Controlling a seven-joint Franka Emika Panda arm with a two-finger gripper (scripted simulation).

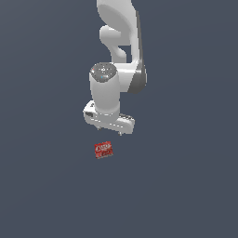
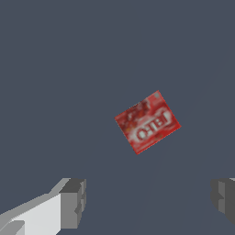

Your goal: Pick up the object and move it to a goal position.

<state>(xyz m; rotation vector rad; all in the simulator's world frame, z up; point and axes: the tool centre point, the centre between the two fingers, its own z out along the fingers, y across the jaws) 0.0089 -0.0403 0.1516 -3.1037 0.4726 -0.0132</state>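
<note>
A small flat red box with whitish lettering lies just below centre in the exterior view, apart from the empty, wide-open gripper above; probably light and rigid, best pinched across its narrow edges.

One small box on a plain dark bench

The bench is a smooth, even slate-grey surface filling both views, with no edge, seam or marking in sight. A single small flat red box with whitish lettering lies face up directly on it, turned at an angle to the picture edges; the wrist view shows the same box flat on the grey surface.
</note>
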